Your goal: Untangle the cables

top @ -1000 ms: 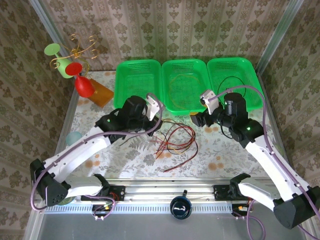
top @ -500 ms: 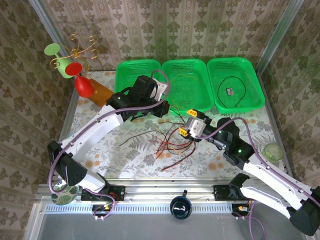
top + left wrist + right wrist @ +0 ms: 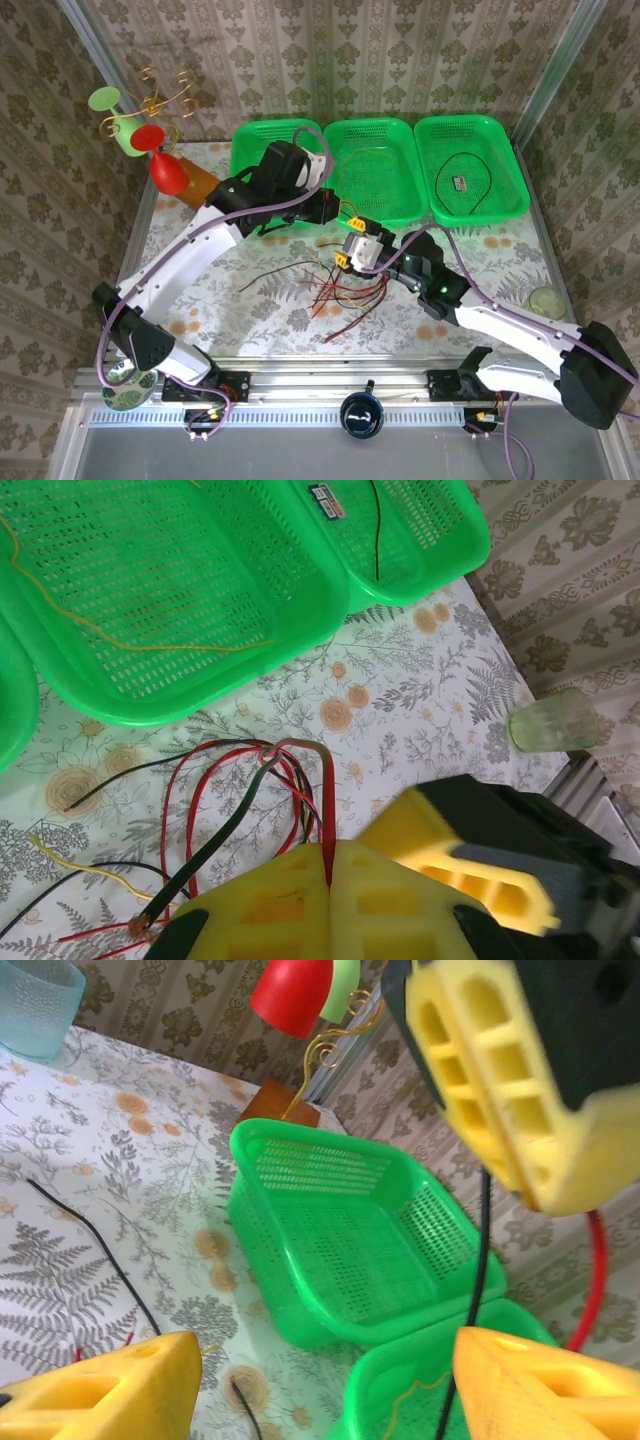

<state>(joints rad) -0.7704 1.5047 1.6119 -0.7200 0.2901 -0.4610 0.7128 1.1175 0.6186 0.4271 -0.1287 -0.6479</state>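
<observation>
Now: my left gripper (image 3: 328, 855) is pinched shut on a red strand of the cables (image 3: 272, 752), whose tangle lies mid-table, just near of the green baskets (image 3: 370, 122). My right gripper (image 3: 320, 1390) gapes wide, empty.

The left arm (image 3: 190, 262) and right arm (image 3: 500, 322) are white shells with black joint housings, and thick purple cables (image 3: 503, 440) trail along them. The left tool (image 3: 328, 900) and right tool (image 3: 320, 1380) carry blocky yellow fingers (image 3: 270, 910) with rectangular hollows.
</observation>
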